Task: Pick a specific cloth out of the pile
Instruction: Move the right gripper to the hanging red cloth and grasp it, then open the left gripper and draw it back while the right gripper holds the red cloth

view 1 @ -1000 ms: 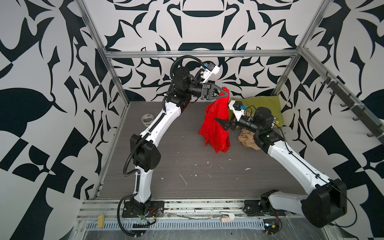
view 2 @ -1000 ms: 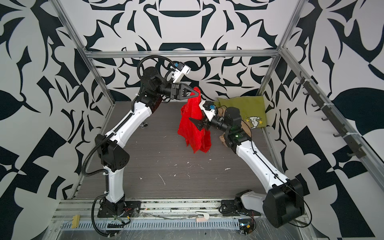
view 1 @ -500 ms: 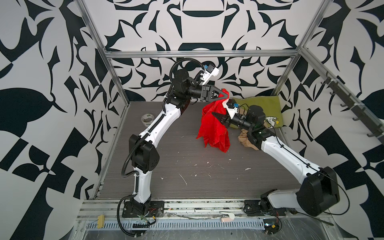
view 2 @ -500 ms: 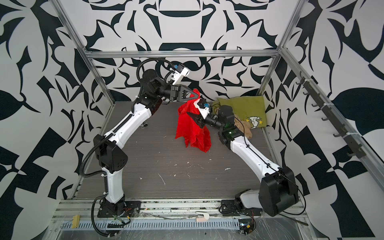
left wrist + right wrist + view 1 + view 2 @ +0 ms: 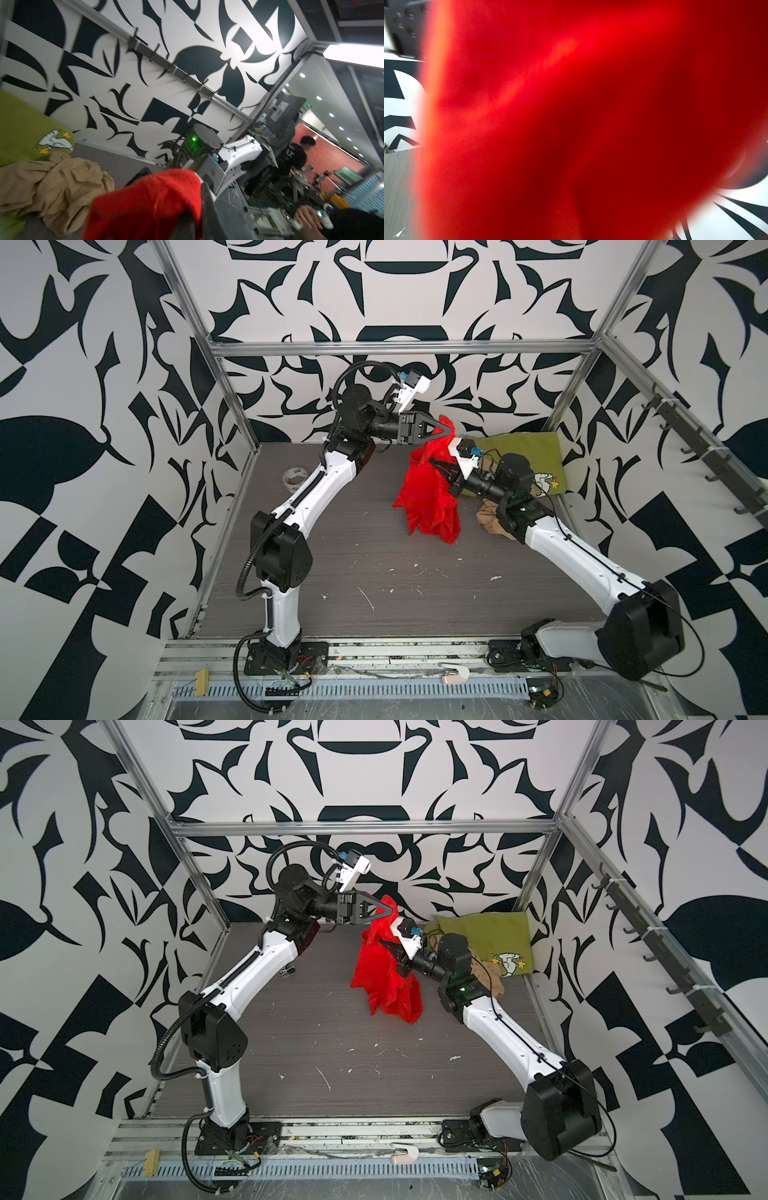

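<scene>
The bright red cloth [image 5: 424,497] [image 5: 382,977] hangs above the floor, clear of the pile, its lower end close to the grey floor. My left gripper [image 5: 451,432] [image 5: 390,912] is shut on its top corner, and the red cloth [image 5: 149,203] covers the jaws in the left wrist view. My right gripper [image 5: 434,462] [image 5: 384,944] comes in from the right, shut on a fold of the cloth's upper part. The cloth [image 5: 591,124] fills the right wrist view and hides those jaws. The pile lies back right: an olive-green printed cloth [image 5: 523,448] [image 5: 18,124] and a tan cloth [image 5: 492,518] [image 5: 62,182].
A tape roll [image 5: 293,479] lies on the floor at the back left, by the left arm. A rail of hooks [image 5: 706,456] runs along the right wall. White scraps [image 5: 365,597] dot the front of the floor. Metal frame posts bound the cell.
My right gripper has moved slightly into the hanging red cloth and gone from open to shut. The left gripper keeps its hold, nearly still.
</scene>
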